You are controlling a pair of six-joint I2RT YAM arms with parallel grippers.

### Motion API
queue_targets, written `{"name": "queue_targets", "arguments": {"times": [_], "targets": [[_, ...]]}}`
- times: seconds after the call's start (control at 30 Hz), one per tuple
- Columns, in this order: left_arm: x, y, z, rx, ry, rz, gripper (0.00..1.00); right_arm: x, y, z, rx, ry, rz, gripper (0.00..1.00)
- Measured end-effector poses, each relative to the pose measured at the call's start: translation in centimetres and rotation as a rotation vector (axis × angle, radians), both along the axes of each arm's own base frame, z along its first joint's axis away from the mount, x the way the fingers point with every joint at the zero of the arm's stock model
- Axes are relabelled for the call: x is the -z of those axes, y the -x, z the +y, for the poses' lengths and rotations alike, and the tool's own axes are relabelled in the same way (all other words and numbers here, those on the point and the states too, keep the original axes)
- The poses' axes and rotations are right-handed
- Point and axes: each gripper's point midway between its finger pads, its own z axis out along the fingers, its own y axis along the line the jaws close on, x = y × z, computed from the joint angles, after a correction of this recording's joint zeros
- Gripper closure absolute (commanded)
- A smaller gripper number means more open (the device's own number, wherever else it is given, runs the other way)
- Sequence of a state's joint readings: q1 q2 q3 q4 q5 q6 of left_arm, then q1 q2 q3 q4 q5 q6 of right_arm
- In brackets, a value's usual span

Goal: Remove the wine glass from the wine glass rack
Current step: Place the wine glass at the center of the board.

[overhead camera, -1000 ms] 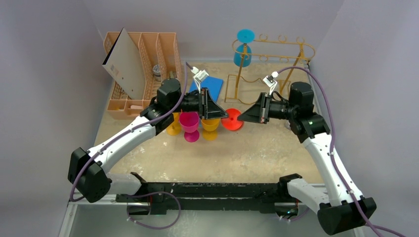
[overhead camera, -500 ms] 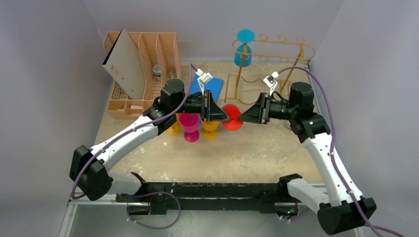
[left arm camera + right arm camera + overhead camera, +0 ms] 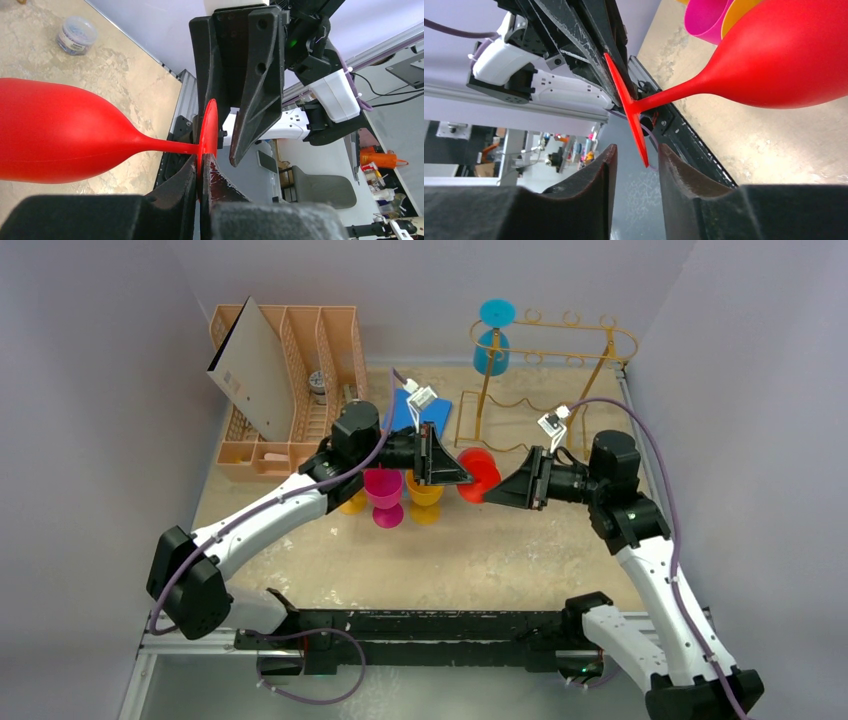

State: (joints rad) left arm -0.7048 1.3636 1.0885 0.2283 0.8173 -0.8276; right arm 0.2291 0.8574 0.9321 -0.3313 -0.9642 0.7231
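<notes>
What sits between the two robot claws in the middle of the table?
A red wine glass, plain in the top view. The left gripper pinches its foot, and the right gripper is open beside that foot.

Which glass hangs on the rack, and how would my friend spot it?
Look at the back right of the table for the tall gold wire rack. At its left end hangs the blue wine glass, upside down, foot on top. It is the only blue one; the red glass, pink glass and yellow glasses are off the rack.

Top view overlooks the desk; 2 close wrist views face each other, sharing the red wine glass.
</notes>
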Motion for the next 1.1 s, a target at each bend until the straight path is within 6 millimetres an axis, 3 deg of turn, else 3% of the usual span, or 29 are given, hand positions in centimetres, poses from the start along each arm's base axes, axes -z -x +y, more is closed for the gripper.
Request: {"name": "queue_targets", "arguments": {"times": [0.13, 0.3, 0.5, 0.63, 1.03, 1.1], "targets": [[0.0, 0.0, -0.3, 0.004, 0.005, -0.005, 1.0, 0.2, -0.4, 0.2, 0.024, -0.045, 0.022, 0.68], [-0.3, -0.2, -0.3, -0.004, 0.016, -0.018, 1.0, 0.5, -1.2, 0.5, 0.05, -0.092, 0.05, 0.8], [-0.4, -0.7, -0.4, -0.029, 0.023, -0.017, 1.0, -0.1, -1.9, 0.8, 0.064, -0.147, 0.035, 0.84], [-0.7, -0.8, -0.4, -0.036, 0.033, -0.019, 1.0, -0.7, -2.0, 0.8, 0.063, -0.163, 0.01, 1.0], [-0.5, -0.9, -0.4, -0.042, 0.026, -0.005, 1.0, -0.6, -2.0, 0.8, 0.058, -0.163, -0.017, 1.0], [-0.4, -0.9, -0.4, -0.041, 0.021, -0.004, 0.96, -0.5, -2.0, 0.8, 0.053, -0.161, -0.018, 1.0]]}}
